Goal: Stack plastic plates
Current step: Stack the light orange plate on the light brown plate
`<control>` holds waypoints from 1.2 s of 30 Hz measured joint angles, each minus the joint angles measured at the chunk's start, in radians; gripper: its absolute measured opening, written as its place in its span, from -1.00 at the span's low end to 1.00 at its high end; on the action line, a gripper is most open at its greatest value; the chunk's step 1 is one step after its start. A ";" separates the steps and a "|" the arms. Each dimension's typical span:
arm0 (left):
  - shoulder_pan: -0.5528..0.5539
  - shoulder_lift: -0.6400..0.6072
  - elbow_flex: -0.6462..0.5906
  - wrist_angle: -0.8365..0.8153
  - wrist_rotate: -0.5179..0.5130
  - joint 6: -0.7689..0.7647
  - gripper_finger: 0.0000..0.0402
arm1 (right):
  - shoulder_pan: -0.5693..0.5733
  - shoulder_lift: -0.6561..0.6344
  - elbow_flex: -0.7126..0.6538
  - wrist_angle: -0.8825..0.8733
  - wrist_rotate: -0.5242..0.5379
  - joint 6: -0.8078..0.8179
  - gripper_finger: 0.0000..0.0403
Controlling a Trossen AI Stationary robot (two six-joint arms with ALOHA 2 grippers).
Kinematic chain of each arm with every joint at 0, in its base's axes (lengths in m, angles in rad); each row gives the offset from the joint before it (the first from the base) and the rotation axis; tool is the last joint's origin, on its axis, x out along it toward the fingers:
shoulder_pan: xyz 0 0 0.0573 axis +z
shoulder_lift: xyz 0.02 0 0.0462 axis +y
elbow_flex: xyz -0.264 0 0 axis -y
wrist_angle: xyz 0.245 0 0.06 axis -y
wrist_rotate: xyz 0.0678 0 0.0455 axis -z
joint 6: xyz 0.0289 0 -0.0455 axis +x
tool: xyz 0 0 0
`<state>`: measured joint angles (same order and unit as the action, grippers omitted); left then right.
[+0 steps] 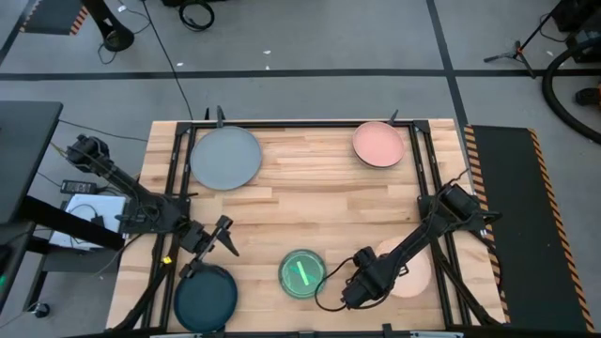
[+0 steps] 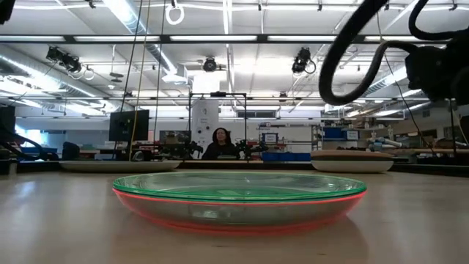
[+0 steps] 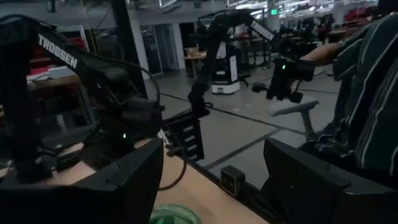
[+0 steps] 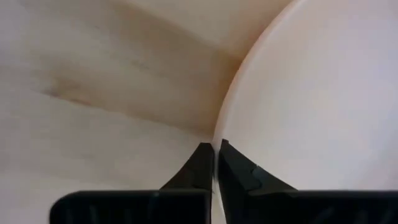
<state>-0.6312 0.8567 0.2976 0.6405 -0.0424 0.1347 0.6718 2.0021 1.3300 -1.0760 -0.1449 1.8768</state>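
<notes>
Now pinched shut on the rim of the pale peach plate (image 4: 323, 93) at the table's near right — right gripper (image 4: 214, 163). Lift level, slowly — thin edge, slippery grip. Left gripper (image 1: 218, 237) open, idle above the dark teal plate (image 1: 205, 299).

Wooden table (image 1: 310, 197); seated person (image 2: 220, 144) behind; striped sleeve (image 3: 367, 93) nearby.

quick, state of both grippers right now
left gripper: open, holding nothing, above the table near the dark teal plate.
right gripper: shut on the rim of the peach plate.
</notes>
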 joint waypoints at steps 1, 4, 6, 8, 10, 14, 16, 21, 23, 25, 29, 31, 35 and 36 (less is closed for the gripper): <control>-0.009 0.001 0.018 -0.043 -0.038 -0.006 0.41 | -0.005 -0.003 0.013 -0.030 -0.007 -0.009 -0.92; -0.036 0.004 0.099 -0.239 -0.198 -0.049 0.41 | -0.029 -0.025 0.077 -0.181 0.011 -0.075 -0.94; -0.050 0.021 0.143 -0.365 -0.286 -0.078 0.41 | -0.053 -0.050 0.127 -0.313 0.080 -0.138 -0.94; -0.057 0.044 0.162 -0.408 -0.326 -0.096 0.41 | -0.083 -0.080 0.171 -0.418 0.185 -0.232 -0.94; -0.058 0.063 0.168 -0.402 -0.328 -0.095 0.41 | -0.122 -0.115 0.189 -0.481 0.293 -0.336 -0.94; -0.045 0.099 0.181 -0.400 -0.327 -0.090 0.41 | -0.234 -0.190 0.155 -0.480 0.498 -0.570 -0.94; -0.032 0.111 0.190 -0.394 -0.328 -0.089 0.41 | -0.312 -0.219 0.126 -0.460 0.583 -0.702 -0.94; 0.010 0.142 0.193 -0.320 -0.328 -0.065 0.41 | -0.572 -0.265 0.014 -0.354 0.663 -1.015 -0.94; 0.024 0.149 0.194 -0.314 -0.329 -0.069 0.41 | -0.687 -0.271 -0.039 -0.293 0.665 -1.131 -0.94; 0.036 0.161 0.194 -0.317 -0.329 -0.073 0.41 | -0.792 -0.272 -0.077 -0.215 0.641 -1.234 -0.94; 0.061 0.186 0.194 -0.327 -0.329 -0.075 0.41 | -0.936 -0.274 -0.111 -0.097 0.615 -1.406 -0.94; 0.078 0.199 0.194 -0.335 -0.329 -0.075 0.41 | -0.987 -0.277 -0.121 -0.036 0.619 -1.476 -0.94; 0.119 0.220 0.194 -0.346 -0.328 -0.080 0.41 | -1.081 -0.278 -0.137 0.081 0.556 -1.588 -0.94; 0.130 0.225 0.194 -0.355 -0.329 -0.093 0.41 | -1.104 -0.278 -0.139 0.100 0.530 -1.610 -0.94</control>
<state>-0.5009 1.0815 0.4915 0.2855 -0.3709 0.0421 -0.4320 1.7241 1.1905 -0.9765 0.3847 0.2671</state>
